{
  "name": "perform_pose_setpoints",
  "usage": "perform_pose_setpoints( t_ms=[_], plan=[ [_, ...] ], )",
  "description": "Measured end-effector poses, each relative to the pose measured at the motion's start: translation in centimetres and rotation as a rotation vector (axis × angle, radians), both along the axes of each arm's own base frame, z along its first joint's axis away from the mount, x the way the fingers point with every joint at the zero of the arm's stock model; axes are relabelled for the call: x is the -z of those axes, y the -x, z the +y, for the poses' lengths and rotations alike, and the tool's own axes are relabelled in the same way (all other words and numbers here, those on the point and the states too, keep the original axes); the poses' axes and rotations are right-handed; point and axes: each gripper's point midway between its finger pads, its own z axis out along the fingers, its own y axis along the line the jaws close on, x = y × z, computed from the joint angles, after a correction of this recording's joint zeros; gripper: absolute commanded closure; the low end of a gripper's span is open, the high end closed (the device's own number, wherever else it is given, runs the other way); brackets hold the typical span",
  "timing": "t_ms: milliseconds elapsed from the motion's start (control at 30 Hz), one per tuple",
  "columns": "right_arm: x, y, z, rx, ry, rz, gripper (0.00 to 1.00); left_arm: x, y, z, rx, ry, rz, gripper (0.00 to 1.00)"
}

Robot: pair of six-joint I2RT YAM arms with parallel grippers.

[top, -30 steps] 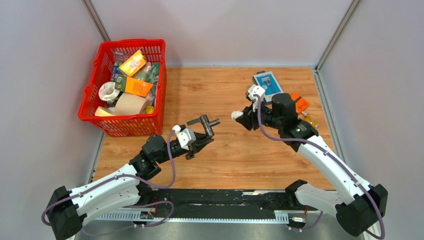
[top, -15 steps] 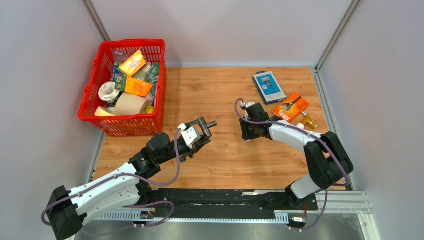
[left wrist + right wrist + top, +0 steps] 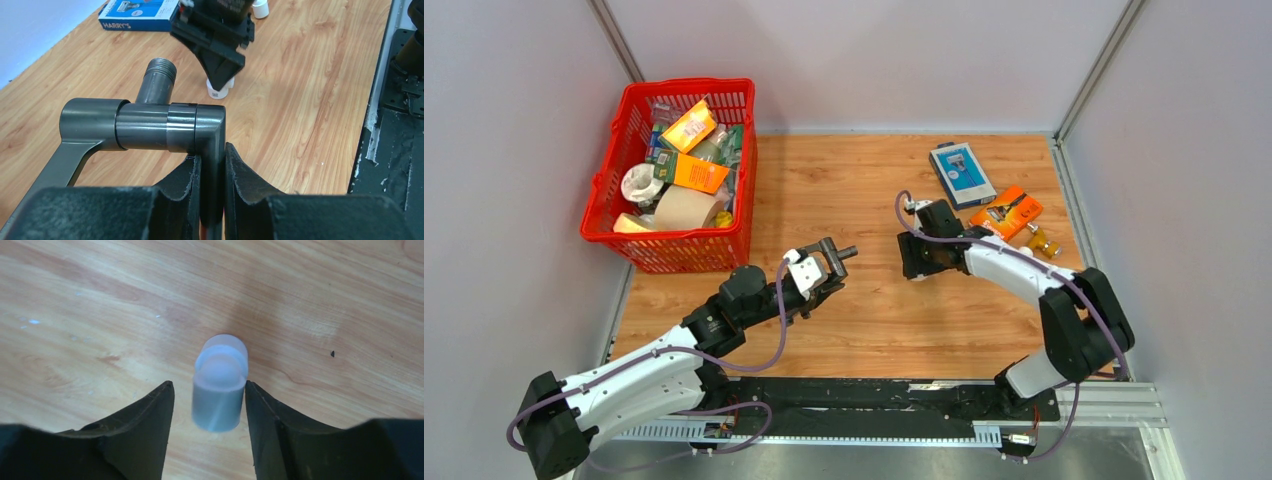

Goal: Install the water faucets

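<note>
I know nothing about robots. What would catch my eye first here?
The left claw clamps a dark metal faucet, held above the wooden table near its middle. The right claw straddles a small white fitting standing on the wood, and a crammed red basket sits far left.

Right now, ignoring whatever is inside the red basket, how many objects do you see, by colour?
Dark grey faucet: 1
White fittings: 2
Blue box: 1
Orange packet: 1
Yellow fitting: 1
Red basket: 1
Total: 7

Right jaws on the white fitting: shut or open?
Open. The right gripper straddles the white fitting, with a visible gap beside it.
</note>
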Motion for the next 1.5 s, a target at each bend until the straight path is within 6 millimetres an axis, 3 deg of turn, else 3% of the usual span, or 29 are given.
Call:
perform_pose_setpoints(
  t_ms=[100, 233, 367, 433, 500, 900, 1200, 1500],
  plan=[
    [-4.0, -0.1, 1.2, -0.041, -0.087, -0.067, 0.32, -0.1, 0.0, 0.0, 0.006, -0.001, -0.012, 1.0],
    [-12.7, -0.5, 3.5, -0.113, -0.282, -0.241, 0.27, -0.6, 0.0, -0.1, 0.014, 0.007, -0.042, 1.0],
    [-20.4, 1.0, 5.9, -0.213, -0.524, -0.387, 0.26, -2.0, -0.3, -0.4, 0.02, 0.036, -0.103, 1.0],
    [-23.0, 2.0, 7.1, -0.258, -0.646, -0.424, 0.26, -2.8, -0.4, -0.6, 0.025, 0.053, -0.138, 1.0],
    [-24.4, 2.8, 8.0, -0.292, -0.74, -0.428, 0.26, -3.6, -0.5, -0.8, 0.032, 0.071, -0.174, 1.0],
    [-26.2, 4.6, 11.0, -0.361, -1.034, -0.301, 0.36, -4.4, -0.4, -2.7, 0.084, 0.081, -0.277, 1.0],
    [-25.7, 5.3, 11.4, -0.362, -1.089, -0.233, 0.47, -5.0, -1.3, -3.5, 0.065, 0.103, -0.329, 1.0],
    [-25.6, 5.4, 11.4, -0.36, -1.096, -0.226, 0.77, -6.0, -1.4, -3.8, 0.059, 0.137, -0.364, 1.0]
  ],
)
